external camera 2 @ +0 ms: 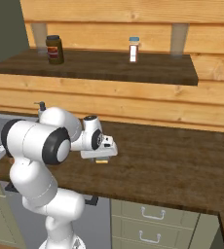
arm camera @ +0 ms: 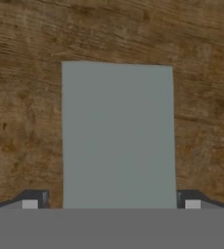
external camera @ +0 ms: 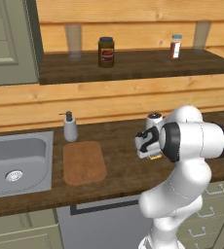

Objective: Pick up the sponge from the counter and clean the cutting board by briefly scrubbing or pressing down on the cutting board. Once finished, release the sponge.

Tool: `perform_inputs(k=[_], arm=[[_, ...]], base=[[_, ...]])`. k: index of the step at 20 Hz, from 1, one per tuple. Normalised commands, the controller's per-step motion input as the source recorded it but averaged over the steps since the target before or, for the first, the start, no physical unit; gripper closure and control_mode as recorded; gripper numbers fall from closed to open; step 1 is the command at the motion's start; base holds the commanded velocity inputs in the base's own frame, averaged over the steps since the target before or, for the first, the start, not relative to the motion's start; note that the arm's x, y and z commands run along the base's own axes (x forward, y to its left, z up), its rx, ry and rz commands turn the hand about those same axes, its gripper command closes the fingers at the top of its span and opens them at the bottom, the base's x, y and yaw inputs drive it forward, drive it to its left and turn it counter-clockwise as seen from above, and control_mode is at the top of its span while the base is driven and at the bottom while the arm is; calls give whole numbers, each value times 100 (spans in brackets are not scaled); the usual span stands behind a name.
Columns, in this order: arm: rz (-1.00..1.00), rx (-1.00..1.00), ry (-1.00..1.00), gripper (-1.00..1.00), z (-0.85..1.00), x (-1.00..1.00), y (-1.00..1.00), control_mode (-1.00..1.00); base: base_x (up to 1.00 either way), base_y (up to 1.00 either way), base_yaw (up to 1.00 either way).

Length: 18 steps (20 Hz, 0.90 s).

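A rendered kitchen with a long dark wood counter (external camera: 119,160) against a wall of pale wooden planks. A white robot arm bends over the counter, its gripper (external camera: 152,154) pointing down at the wood.

From the camera on the hand, the sponge (arm camera: 118,136) appears as a tall grey-blue rectangle lying flat on the brown planks. It sits squarely between the two dark fingertips (arm camera: 36,199), one at each lower corner of the picture. The tips stand spread, one on each long side of the sponge, each just beside its edge. Whether they touch the sponge cannot be told from this angle. The fingers are apart and not clamped together.

From the right base camera, a small patch of yellow shows just under the hand, resting on the counter. From the left base camera, the same yellowish patch peeks out below the hand.

The cutting board (external camera: 84,162), a reddish-brown rectangle with rounded corners, lies flat on the counter well apart from the sponge, to its left in the left base view. A white soap dispenser (external camera: 69,127) stands just behind the board. A steel sink (external camera: 16,163) is set into the counter just left of the board.

Above, a dark wooden shelf (external camera: 133,65) holds a brown jar (external camera: 106,51) and a small bottle (external camera: 176,46).
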Motion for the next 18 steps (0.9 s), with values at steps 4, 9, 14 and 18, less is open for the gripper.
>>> perform_inputs(k=[4,9,14,18], arm=[[0,-1,-17,-100,-35,5,-9,-100],[0,-2,-18,-100,-30,1,-9,-100],[0,-3,-3,-100,-32,11,-8,-100],[-1,0,0,-100,-7,0,0,-100]], base=[[0,0,0],[0,0,0],[0,0,0],[0,0,0]])
